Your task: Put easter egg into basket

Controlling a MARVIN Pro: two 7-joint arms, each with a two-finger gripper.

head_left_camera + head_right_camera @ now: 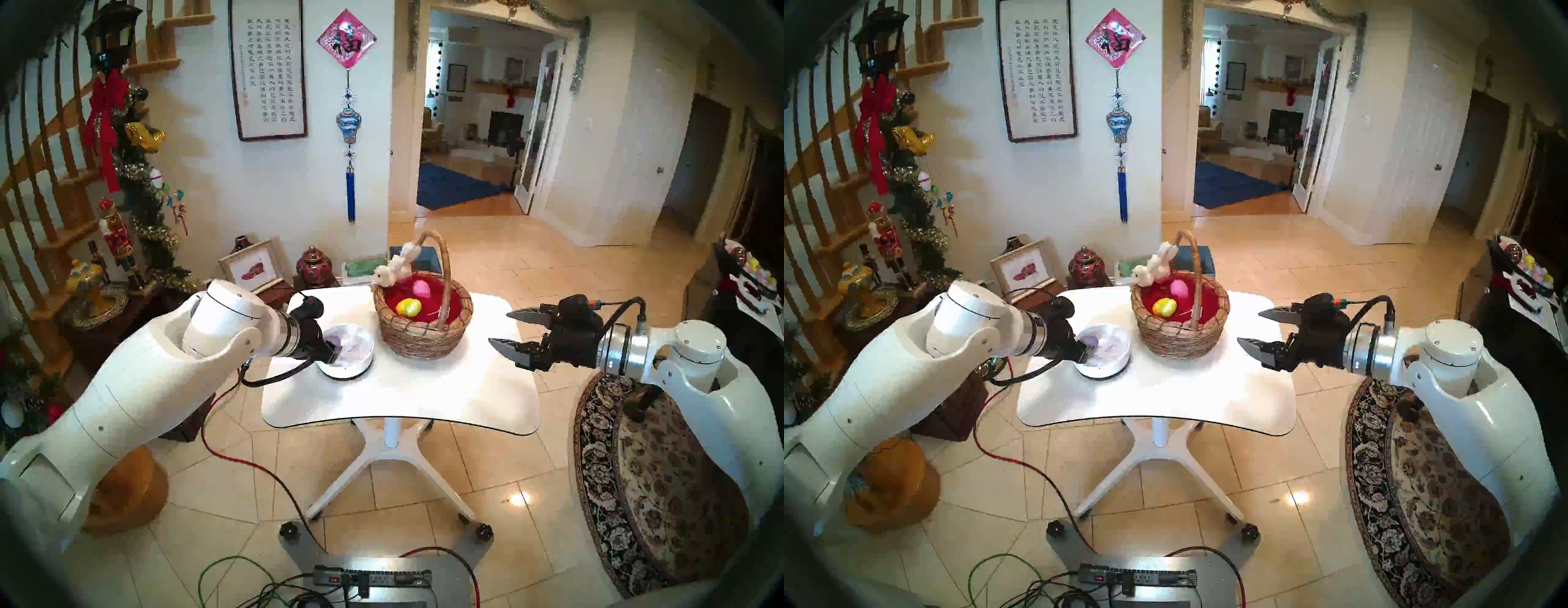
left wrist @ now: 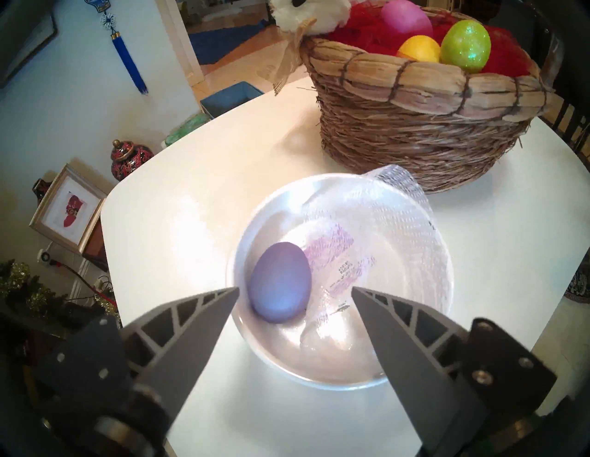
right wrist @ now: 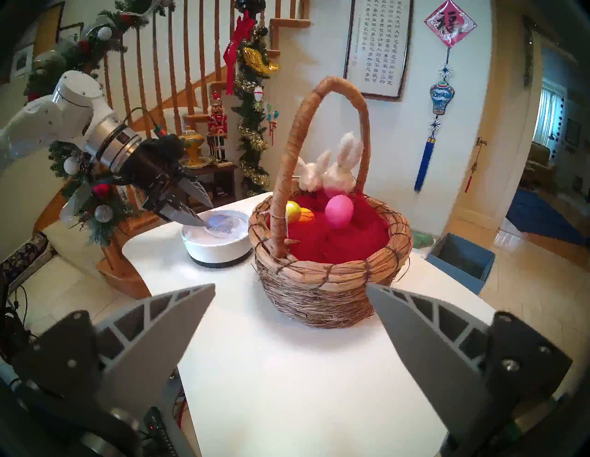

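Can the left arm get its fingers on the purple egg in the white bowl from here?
Probably yes: the left gripper is open just above the round white bowl, and the purple egg lies uncovered beside the mesh netting.

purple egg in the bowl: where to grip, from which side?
Grip the purple egg across its narrow middle, coming down from above at the left gripper's present slant. It lies on its side against the bowl's left wall on netting, so one finger probably has to slip between egg and wall, the other landing on the netting.
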